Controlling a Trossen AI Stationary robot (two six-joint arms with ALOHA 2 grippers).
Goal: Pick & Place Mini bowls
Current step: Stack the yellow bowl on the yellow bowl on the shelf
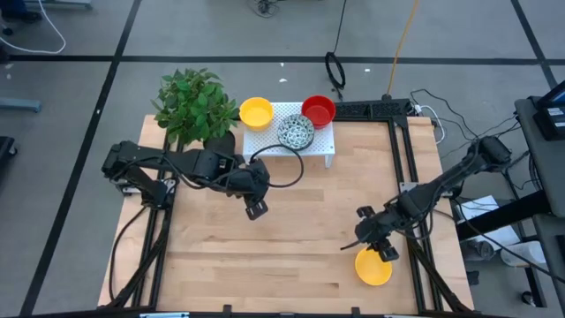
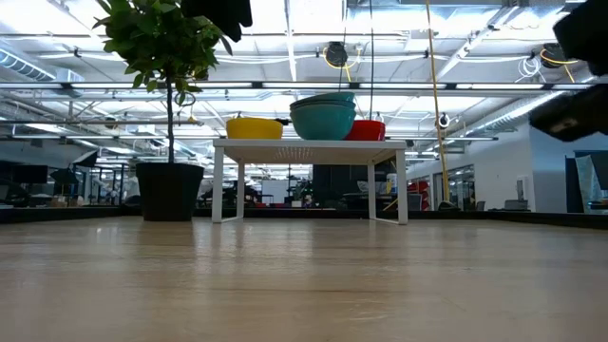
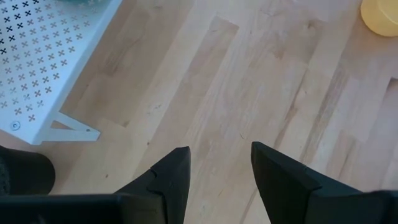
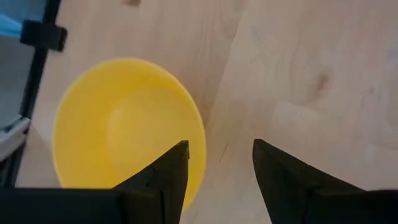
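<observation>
A yellow mini bowl (image 1: 372, 268) sits upright on the wooden table near its front right corner. My right gripper (image 1: 378, 251) hangs open just over it. In the right wrist view one finger shows over the bowl's (image 4: 124, 127) rim and the other over bare wood; my right gripper (image 4: 221, 155) shows no touch. On the white rack (image 1: 265, 141) at the back stand a yellow bowl (image 1: 256, 112), a speckled bowl (image 1: 296, 132) and a red bowl (image 1: 318, 110). My left gripper (image 1: 256, 208) hangs open over the table's middle, in front of the rack, with nothing between its fingers (image 3: 168, 177).
A potted plant (image 1: 192, 104) stands at the back left beside the rack. Dark frame rails (image 1: 402, 168) run along the table's right side, close to the yellow bowl at the front. Bare wood (image 1: 291, 247) lies between the two grippers.
</observation>
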